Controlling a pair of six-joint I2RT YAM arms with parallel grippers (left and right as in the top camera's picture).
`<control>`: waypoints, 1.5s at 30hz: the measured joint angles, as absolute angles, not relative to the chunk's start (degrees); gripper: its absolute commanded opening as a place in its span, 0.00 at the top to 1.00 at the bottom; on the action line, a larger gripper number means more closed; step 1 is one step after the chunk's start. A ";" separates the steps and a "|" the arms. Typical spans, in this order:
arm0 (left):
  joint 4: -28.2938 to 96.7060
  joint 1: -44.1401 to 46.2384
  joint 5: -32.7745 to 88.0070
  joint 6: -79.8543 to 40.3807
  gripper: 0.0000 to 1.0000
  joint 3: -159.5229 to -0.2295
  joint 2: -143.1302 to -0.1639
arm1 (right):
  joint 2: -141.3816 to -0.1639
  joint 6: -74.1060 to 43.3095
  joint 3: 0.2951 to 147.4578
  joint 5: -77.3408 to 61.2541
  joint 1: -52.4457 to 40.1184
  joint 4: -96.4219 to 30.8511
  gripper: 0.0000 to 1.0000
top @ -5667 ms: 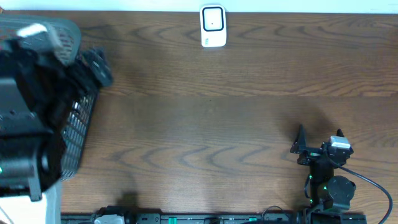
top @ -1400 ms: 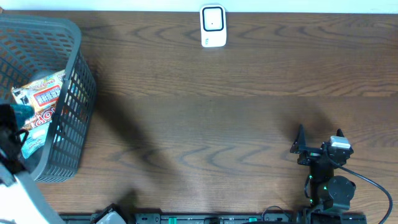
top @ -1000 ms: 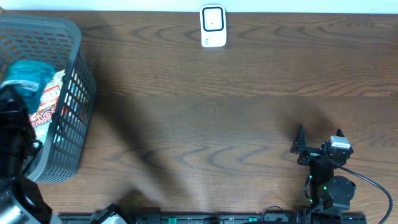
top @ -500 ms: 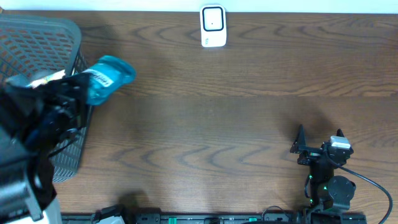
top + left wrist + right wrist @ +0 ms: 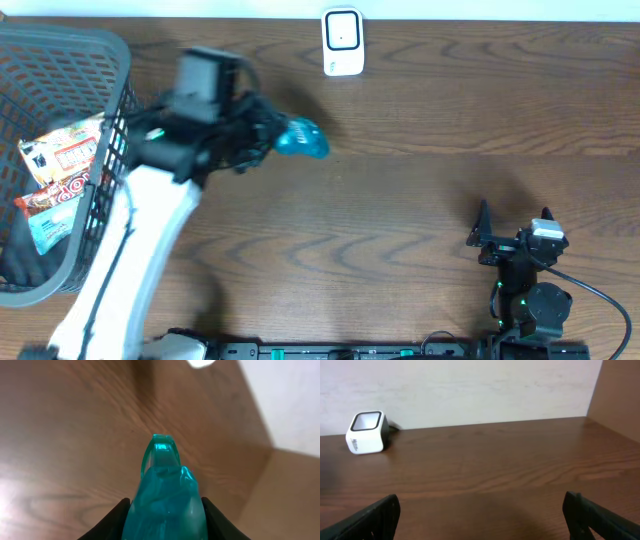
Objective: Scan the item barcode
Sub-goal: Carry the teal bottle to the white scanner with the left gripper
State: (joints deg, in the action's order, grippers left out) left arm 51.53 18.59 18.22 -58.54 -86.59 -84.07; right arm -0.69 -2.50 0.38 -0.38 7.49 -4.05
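Task item: a glossy teal plastic pouch [image 5: 302,139], lifted clear of the brown wood-grain table [image 5: 420,180], at about 11 o'clock from the table's middle and at 7 o'clock from the scanner.
Left gripper [image 5: 268,135]: black, its jaws narrowed around the pouch's rear end, so the pouch's free end sticks out ahead towards 3 o'clock.
Why held so: gripping one end leaves most of the pouch's surface bare, which I judge suits laying it down on the table.
Scanner: a small white box with a dark square window [image 5: 342,42], standing at the table's 12 o'clock edge. Its window faces the arms, judging from the right wrist view.
Right gripper [image 5: 514,212]: jaws spread wide and holding nothing, parked at 4 o'clock, well apart from the pouch. This probably keeps it out of the left arm's path.
Basket: a grey plastic mesh basket [image 5: 70,42] at 9 o'clock, the store for items awaiting a scan.
Basket contents: flat snack packets with red and white print [image 5: 62,160] lying against the inner wall.
Readable writing: none. The pouch is blurred overhead, and the left wrist view shows only plain teal with no barcode. The packet print and a small mark below the scanner window are too small to read.
Step in hand: carrying the pouch to the table's middle to set it down; the scan looks not yet made.
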 measured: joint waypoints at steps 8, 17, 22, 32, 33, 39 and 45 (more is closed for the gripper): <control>45.67 28.47 10.98 -51.99 0.71 -86.59 -97.47 | -0.69 -2.50 0.38 -0.38 7.49 -4.05 0.01; 45.74 34.11 3.86 -40.36 0.67 -86.59 -103.96 | -0.69 -2.50 0.38 -0.38 7.49 -4.05 0.01; 45.63 35.97 1.13 -35.75 0.66 -86.59 -103.94 | -0.69 -2.50 0.38 -0.38 7.49 -4.05 0.01; 46.48 37.93 -3.33 -42.65 0.60 -86.59 -103.94 | -0.69 -2.50 0.38 -0.38 7.49 -4.05 0.01; 47.24 37.93 -4.45 -46.35 0.60 -86.59 -103.94 | -0.69 -2.50 0.38 -0.38 7.49 -4.05 0.01; 48.14 37.87 -7.05 -58.96 0.57 -86.59 -104.03 | -0.69 -2.50 0.38 -0.38 7.49 -4.05 0.01; 48.05 37.87 -7.92 -61.63 0.50 -86.61 -106.13 | -0.69 -2.50 0.38 -0.38 7.49 -4.05 0.01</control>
State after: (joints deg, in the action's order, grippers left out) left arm 48.05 37.87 -7.92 -61.63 -86.61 -106.13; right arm -0.69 -2.50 0.38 -0.38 7.49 -4.05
